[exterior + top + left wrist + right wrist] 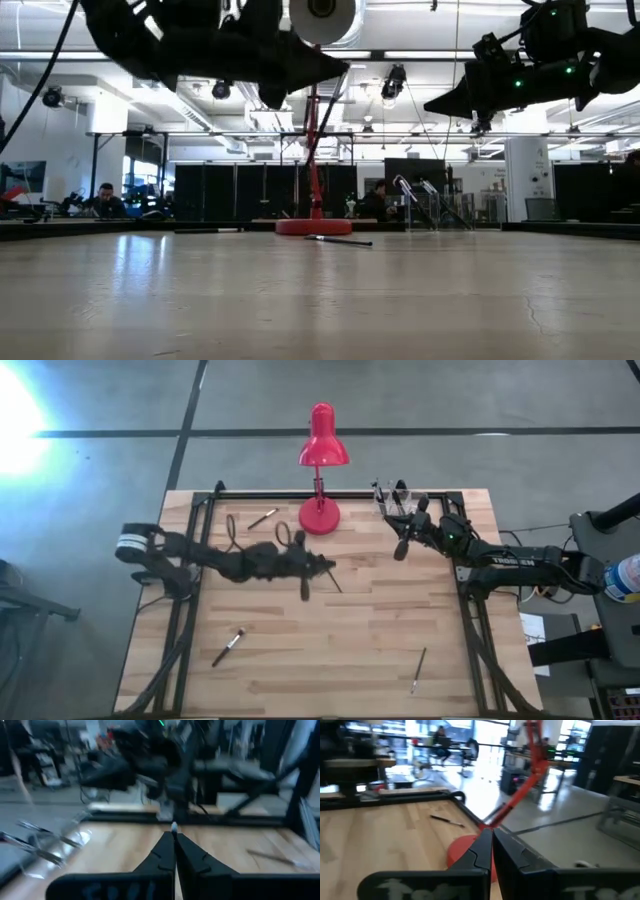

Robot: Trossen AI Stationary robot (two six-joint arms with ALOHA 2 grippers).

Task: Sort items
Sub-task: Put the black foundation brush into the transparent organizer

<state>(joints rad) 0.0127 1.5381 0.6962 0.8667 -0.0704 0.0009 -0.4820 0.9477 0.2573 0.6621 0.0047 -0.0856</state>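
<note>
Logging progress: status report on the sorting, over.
Left gripper mid-table, shut on a brush. Right gripper shut, empty, near red lamp. Four loose brushes on table.

Two dark jointed arms, the right arm (520, 563) lettered white

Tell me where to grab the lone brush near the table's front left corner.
Grip the brush mid-handle, coming straight down from above with the fingers set across its diagonal line. It is thin and lies flat on the table with nothing touching it, so a sideways approach would probably just push it.
</note>
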